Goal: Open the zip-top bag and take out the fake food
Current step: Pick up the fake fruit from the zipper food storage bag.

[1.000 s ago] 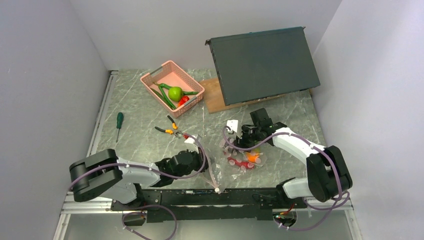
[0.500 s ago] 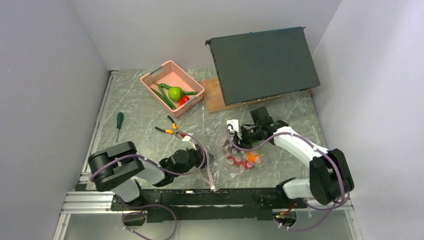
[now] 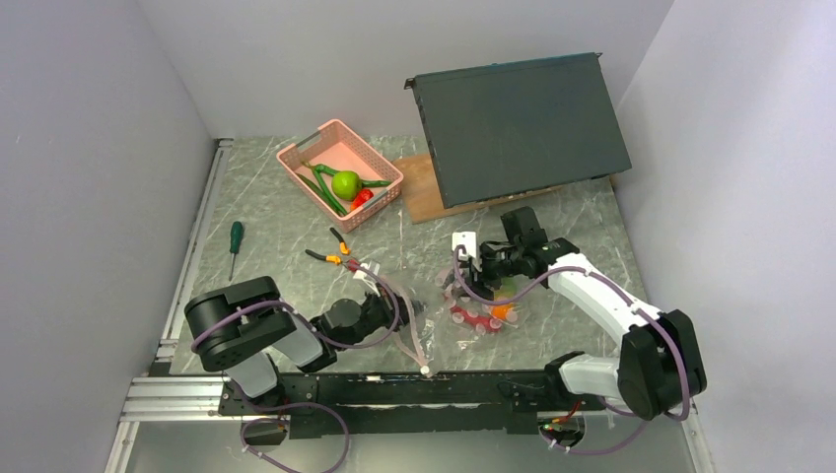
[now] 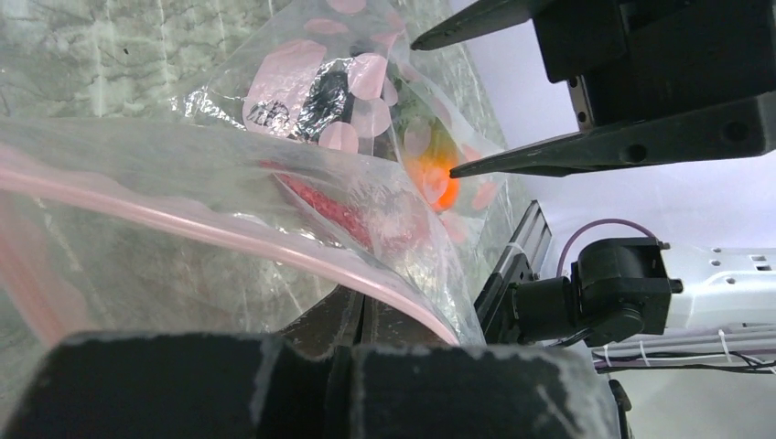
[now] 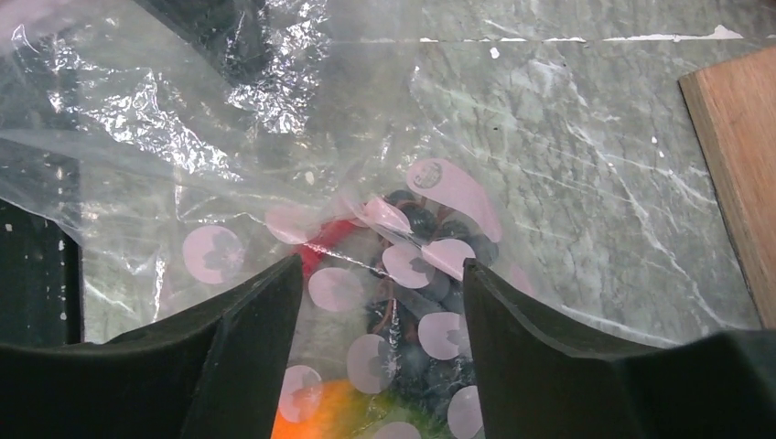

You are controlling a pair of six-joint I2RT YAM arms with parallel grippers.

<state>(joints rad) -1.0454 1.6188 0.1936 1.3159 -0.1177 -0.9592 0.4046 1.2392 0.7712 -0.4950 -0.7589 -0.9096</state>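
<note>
We judge the opening step to be in hand. Our left hand has its fingers together and looks clamped on the edge of the zip-top bag, just beside the pink zip strip, with the film drawn taut from there. The bag lies on the counter between the two arms, near their bases. Inside it we can make out fake food: an orange piece, a red piece and a dark piece. Our right hand hovers over the bag's bulge with its fingers apart, holding nothing. We cannot tell whether the zip is fully parted. Next, we think, the right hand must pinch the opposite lip or reach through the mouth while the left holds firm, though the slippery film may fold over the opening. A green apple sits in the pink basket, well apart.
</note>
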